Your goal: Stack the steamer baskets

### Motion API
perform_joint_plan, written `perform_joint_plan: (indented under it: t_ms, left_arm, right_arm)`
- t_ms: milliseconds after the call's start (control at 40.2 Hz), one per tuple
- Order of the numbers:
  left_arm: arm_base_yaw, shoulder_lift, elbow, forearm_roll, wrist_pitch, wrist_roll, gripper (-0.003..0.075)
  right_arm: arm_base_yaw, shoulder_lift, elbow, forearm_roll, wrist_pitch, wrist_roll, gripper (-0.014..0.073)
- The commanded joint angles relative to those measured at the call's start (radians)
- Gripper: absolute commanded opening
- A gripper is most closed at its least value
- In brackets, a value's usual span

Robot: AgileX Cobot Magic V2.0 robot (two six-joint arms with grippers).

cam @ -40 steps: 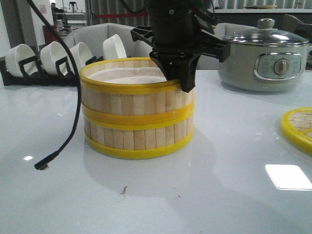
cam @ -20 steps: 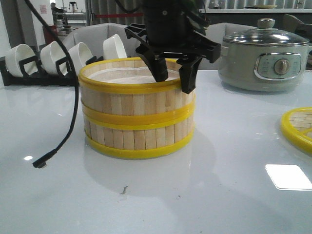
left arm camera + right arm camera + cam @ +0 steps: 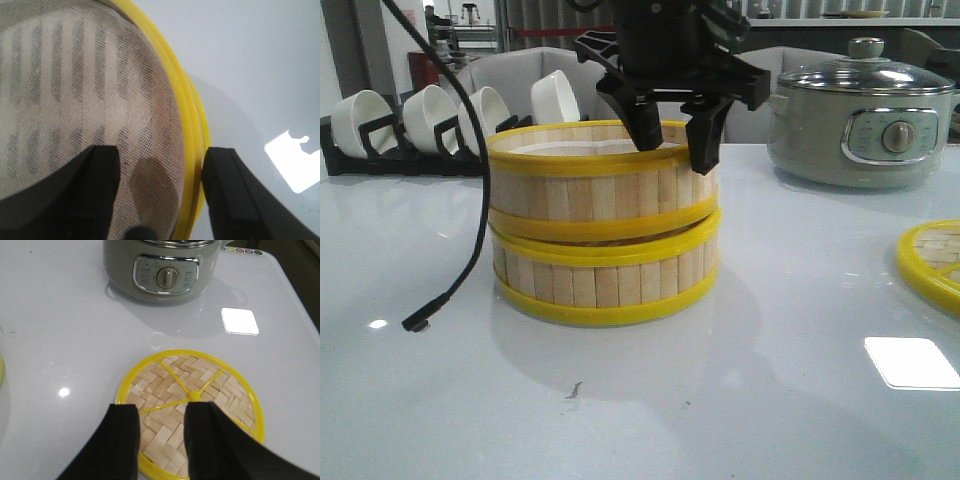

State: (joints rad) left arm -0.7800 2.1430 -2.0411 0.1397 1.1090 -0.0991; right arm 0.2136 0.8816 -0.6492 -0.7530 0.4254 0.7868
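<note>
Two steamer baskets sit stacked near the middle of the white table (image 3: 770,420). The upper steamer basket (image 3: 600,185) rests on the lower steamer basket (image 3: 605,280) but is tilted and shifted a little, so its bottom band overhangs unevenly.

The front view shows this tilt, along with the grey electric pot (image 3: 865,120) behind and to the right of the stack, the rack of white bowls (image 3: 440,120) behind and to its left, and a loose black cable (image 3: 450,290) hanging just left of the stack.

The left wrist view shows the mesh liner (image 3: 85,100) inside the upper basket.

The left gripper (image 3: 672,135) straddles the upper basket's right rim: one finger inside over the liner, the other outside the yellow band. The jaws stand partly spread, and whether the pads press the wall cannot be told.

The right wrist view alone shows the whole woven lid (image 3: 190,410) lying flat on the table, well to the right of the stack and in front of the pot. The right gripper (image 3: 160,435) hangs above this lid, jaws narrowly parted, holding nothing.
</note>
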Motion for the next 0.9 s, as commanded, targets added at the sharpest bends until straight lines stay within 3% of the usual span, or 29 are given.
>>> perform_joint_plan:
  t_ms: [0,870]
  left_arm:
    - [0.005,-0.066,-0.037,0.004,-0.041,-0.005,0.0415]
    - [0.003,-0.066,-0.037,-0.163,-0.002,-0.005,0.0414]
  right_arm:
    - [-0.004,-0.005,-0.038,-0.028,-0.051,-0.001,0.0344]
    - [-0.004,0.001,-0.038,-0.028,-0.051,-0.001,0.0344]
